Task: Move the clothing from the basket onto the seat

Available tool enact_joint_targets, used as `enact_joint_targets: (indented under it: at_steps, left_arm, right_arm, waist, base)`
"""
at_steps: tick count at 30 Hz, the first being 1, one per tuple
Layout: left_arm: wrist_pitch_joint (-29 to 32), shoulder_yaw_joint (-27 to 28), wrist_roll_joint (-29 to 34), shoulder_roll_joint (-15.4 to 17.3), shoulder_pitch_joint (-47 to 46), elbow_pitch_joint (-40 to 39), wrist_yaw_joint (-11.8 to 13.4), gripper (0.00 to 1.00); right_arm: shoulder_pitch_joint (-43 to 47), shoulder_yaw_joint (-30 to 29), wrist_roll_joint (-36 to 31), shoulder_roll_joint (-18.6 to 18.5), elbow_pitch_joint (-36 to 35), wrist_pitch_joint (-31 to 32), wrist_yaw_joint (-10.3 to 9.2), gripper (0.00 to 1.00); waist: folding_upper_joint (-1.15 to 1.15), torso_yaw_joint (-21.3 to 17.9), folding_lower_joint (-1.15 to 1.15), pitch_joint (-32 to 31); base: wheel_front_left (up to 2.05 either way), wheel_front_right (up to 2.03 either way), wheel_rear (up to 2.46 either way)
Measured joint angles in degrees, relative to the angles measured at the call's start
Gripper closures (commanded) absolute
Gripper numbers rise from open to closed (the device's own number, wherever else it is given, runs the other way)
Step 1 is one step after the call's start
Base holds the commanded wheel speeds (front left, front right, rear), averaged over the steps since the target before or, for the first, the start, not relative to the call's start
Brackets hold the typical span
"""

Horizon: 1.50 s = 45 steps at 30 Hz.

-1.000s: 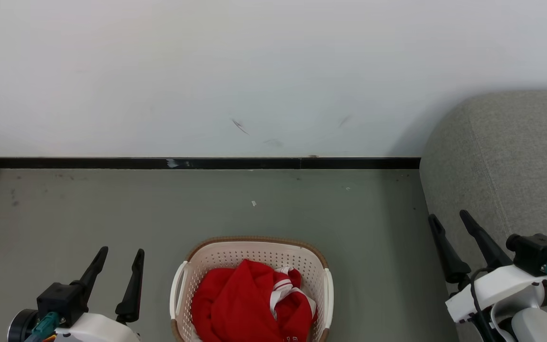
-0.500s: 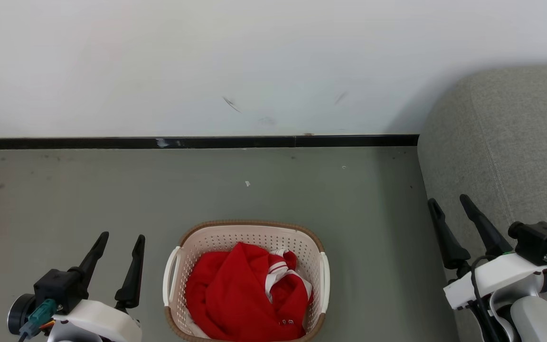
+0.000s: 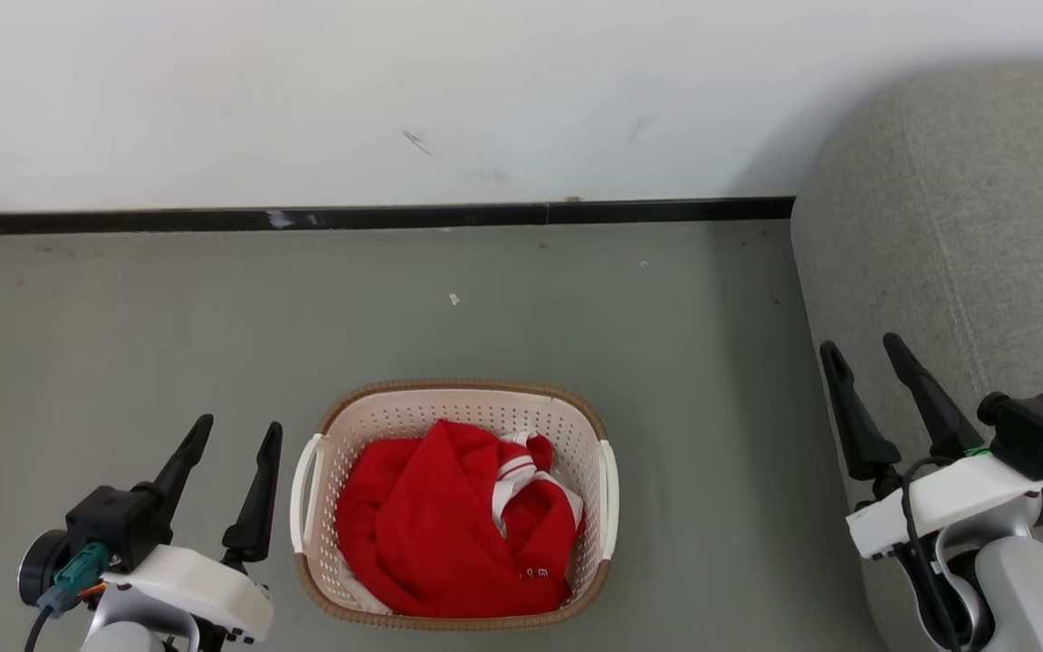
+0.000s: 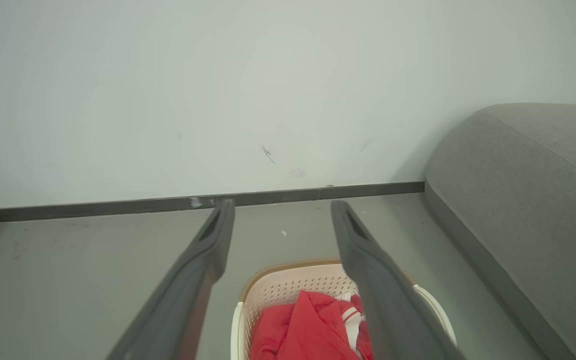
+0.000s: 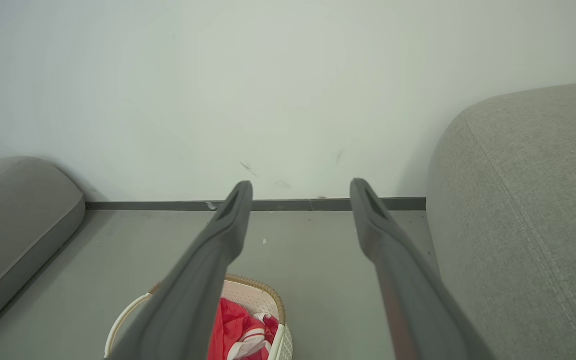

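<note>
My view has tipped down: the whole basket now shows, clothing inside. My left end effector and right end effector hang released, nothing grasped yet.

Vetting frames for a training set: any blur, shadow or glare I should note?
Head view: evenly lit, sharp; soft shadow on wall and floor beside the grey fabric sofa. Left wrist view: the near dark fingers look soft-edged, red fabric garments slightly blurred. Right wrist view: same softness on its fingers, no glare.
</note>
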Motion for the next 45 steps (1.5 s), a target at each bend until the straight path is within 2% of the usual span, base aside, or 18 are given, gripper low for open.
enact_joint_targets:
  at_steps: [28, 45]
  left_arm:
    - [3.21, -5.35, 1.62, 0.54, -9.75, 4.93, -2.83, 0.0]
    - [6.24, -7.35, 3.22, 0.51, -16.34, 10.76, -3.35, 0.0]
  right_arm:
    - [-6.09, -1.13, -1.99, 3.1, -3.88, -0.09, 0.0, 0.0]
    - [-11.15, -1.54, -2.16, 4.72, -7.45, -0.15, 0.0, 0.0]
  waist:
    - [0.0, -3.33, 0.0, 13.06]
    - [0.0, -6.4, -0.01, 21.13]
  base:
    - [0.0, 0.0, 0.0]
    - [0.0, 0.0, 0.0]
